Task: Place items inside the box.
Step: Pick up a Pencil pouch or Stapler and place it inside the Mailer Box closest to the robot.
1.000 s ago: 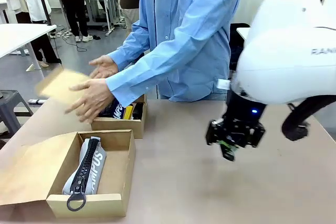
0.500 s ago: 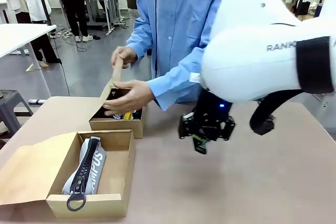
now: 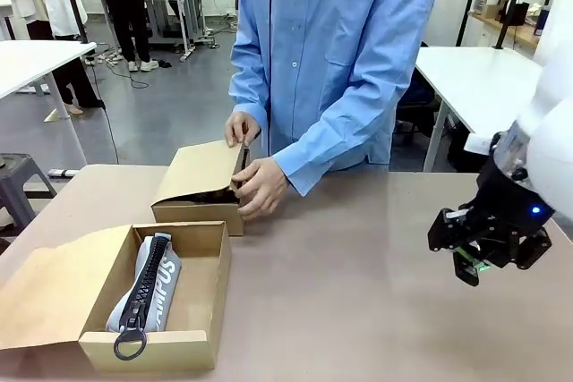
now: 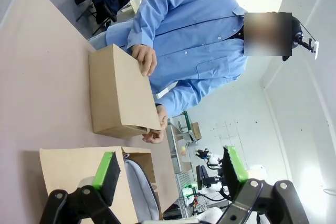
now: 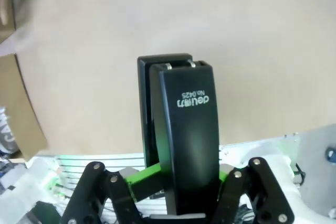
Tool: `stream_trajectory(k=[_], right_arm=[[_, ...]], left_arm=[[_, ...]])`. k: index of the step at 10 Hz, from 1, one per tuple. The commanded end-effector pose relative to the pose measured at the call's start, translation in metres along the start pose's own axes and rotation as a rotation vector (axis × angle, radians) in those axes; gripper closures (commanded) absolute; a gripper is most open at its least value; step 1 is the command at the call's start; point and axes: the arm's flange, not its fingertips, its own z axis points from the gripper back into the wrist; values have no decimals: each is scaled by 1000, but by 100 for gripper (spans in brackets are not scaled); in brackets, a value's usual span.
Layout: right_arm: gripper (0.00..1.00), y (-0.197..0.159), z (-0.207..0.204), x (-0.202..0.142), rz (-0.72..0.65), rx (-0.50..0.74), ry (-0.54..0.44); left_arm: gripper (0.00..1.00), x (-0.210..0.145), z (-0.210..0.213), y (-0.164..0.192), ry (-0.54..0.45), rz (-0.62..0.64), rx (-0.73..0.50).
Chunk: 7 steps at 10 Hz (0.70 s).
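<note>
Half a second ago my right arm hung over the middle of the counter (image 3: pixel 358 310); now my right end effector (image 3: pixel 472 267) sits out at the counter's right side. The person had the far box's flap standing up. That lid (image 3: pixel 199 170) now lies down over the far box (image 3: pixel 197 212), one hand (image 3: pixel 260 187) at its front corner and the other hand (image 3: pixel 240 125) at its back edge.

Both boxes are plain brown cardboard. The near box (image 3: pixel 192 342) is open, with its flap spread flat to my left. In it lies the grey fabric pouch (image 3: pixel 148 284), which has a chunky black zip and a ring pull hanging over the front wall.

My right end effector (image 5: pixel 181 182) is clamped on a black stapler (image 5: pixel 181 129). The stapler is smooth, glossy plastic with a rounded top and white print, and it juts out over the bare tan counter.

My left end effector (image 4: pixel 170 169) stands wide apart, with nothing between the green pads (image 4: pixel 106 169). The near box and pouch (image 4: pixel 139 190) lie beyond it.
</note>
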Motion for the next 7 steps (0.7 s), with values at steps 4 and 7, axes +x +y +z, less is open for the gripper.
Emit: stream_trajectory(k=[4, 7], right_arm=[[100, -10, -40, -16, -19, 53, 10], [100, 25, -34, -3, 43, 4, 20]], left_arm=[[0, -1, -2, -1, -12, -21, -19], [0, -1, -2, -1, -12, -21, -19]])
